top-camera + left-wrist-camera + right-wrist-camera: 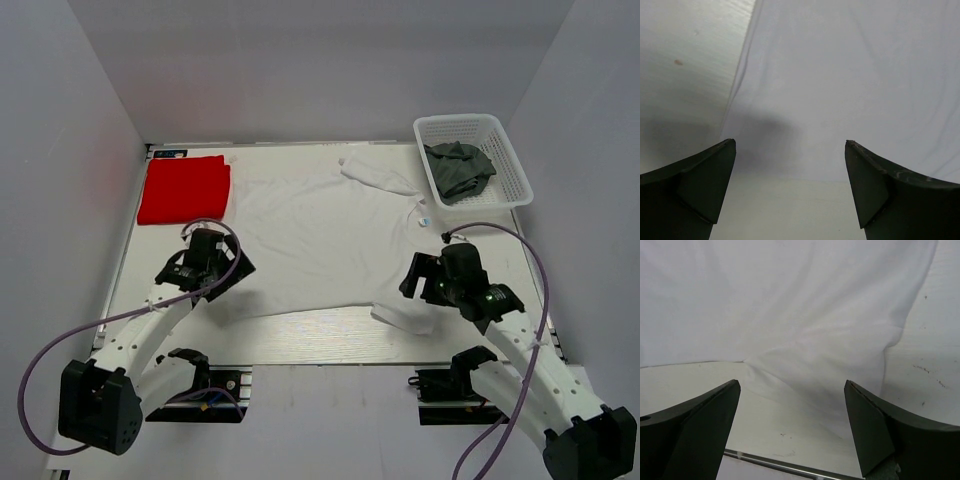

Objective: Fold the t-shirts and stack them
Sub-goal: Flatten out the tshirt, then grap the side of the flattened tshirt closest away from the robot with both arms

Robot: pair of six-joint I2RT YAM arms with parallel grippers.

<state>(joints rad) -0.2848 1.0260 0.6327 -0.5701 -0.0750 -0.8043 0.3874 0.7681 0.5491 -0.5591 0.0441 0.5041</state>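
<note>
Above white tee [320,240], left pincer [790,142] and right pincer [791,382] gape; only overhead shows red tee [184,188]

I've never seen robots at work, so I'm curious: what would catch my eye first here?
Most striking is the bright red t-shirt, folded at the far left corner of the table. A white t-shirt lies spread out across the middle, with the left hand and right hand both open over its near corners. At the far right, a white mesh basket holds a dark grey cloth.
</note>
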